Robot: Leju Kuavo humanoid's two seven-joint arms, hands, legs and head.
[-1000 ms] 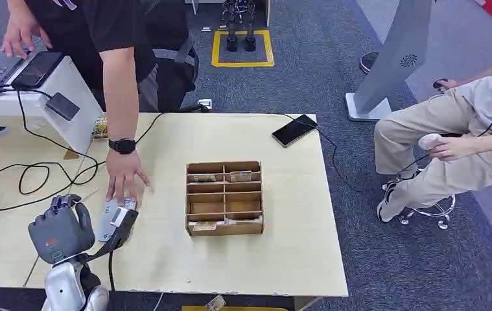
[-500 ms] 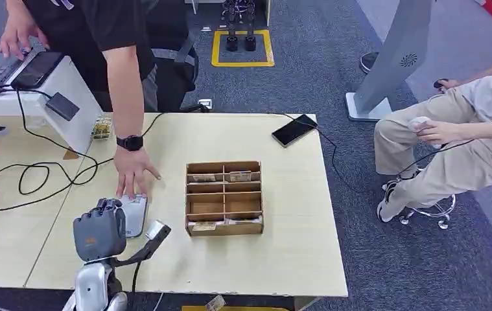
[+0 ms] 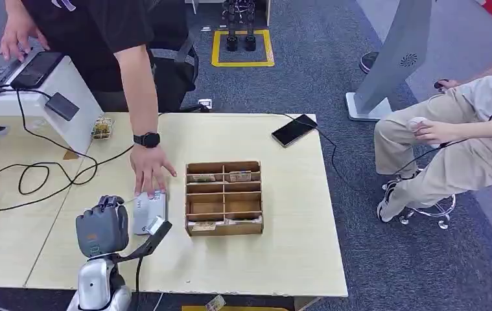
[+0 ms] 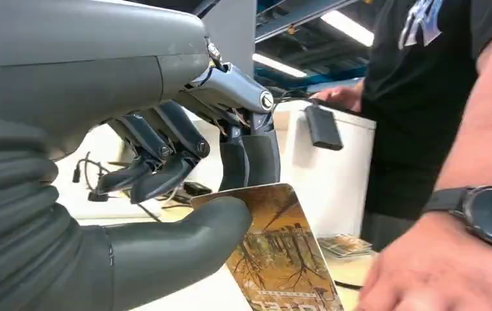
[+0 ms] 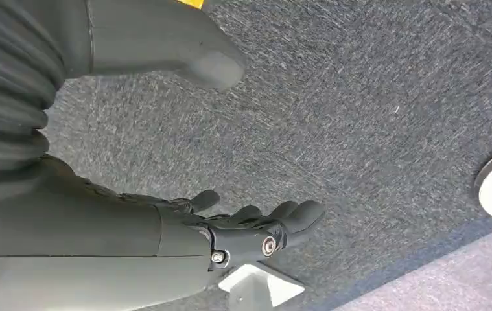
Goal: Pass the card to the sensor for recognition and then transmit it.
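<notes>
Left hand (image 3: pixel 102 227) hovers near the front edge of the light wooden table (image 3: pixel 282 246), thumb and dark fingers (image 4: pixel 249 155) pinching a glossy brown forest-print card (image 4: pixel 275 259). Just beyond it, a person's hand (image 3: pixel 149 172) rests on a flat grey card sensor (image 3: pixel 149 210), beside the brown compartmented wooden box (image 3: pixel 224 197). Right hand (image 5: pixel 256 227) hangs spread and empty over grey carpet (image 5: pixel 360 116).

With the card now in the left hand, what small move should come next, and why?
Probably lower the card flat over the grey sensor pad. The left hand pinches the card between thumb and fingers, just beside the pad, and a person's hand rests on the pad's far edge, so the near part looks free.
</notes>
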